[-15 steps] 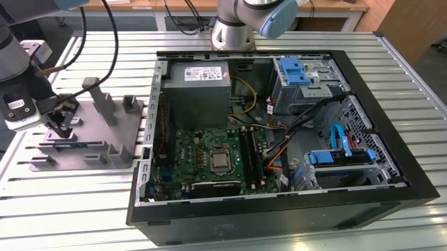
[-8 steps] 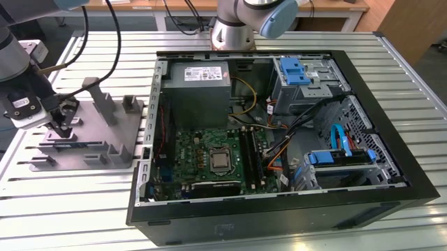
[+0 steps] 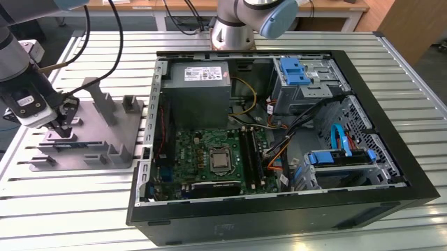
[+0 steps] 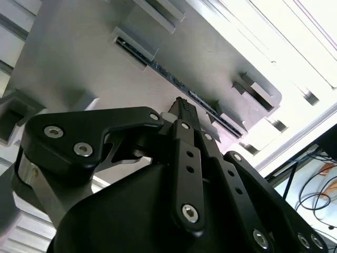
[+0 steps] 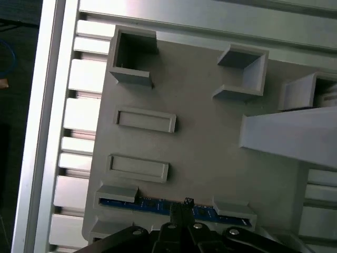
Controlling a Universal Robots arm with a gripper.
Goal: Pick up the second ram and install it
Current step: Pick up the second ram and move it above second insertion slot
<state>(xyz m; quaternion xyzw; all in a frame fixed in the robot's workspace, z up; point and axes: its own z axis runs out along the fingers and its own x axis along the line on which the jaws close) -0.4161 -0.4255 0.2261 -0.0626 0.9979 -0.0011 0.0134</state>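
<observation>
The long, thin blue circuit-board stick, the second ram (image 5: 150,204), stands on its edge in the slotted holders of the grey plastic tray with upright pegs (image 5: 210,158). The tray rests on the slatted metal bench (image 3: 70,204), near the edge at the exterior view's left. The black gripper (image 5: 181,208) hangs directly above the middle of the stick, whose long axis runs across the gripper, along the tray's edge. The gripper is shut, but I cannot tell whether it is already pinching the stick.

Exterior view overlooks everything from above; both wrist views (close) face the tray (image 4: 79,63) (image 5: 210,158).
</observation>
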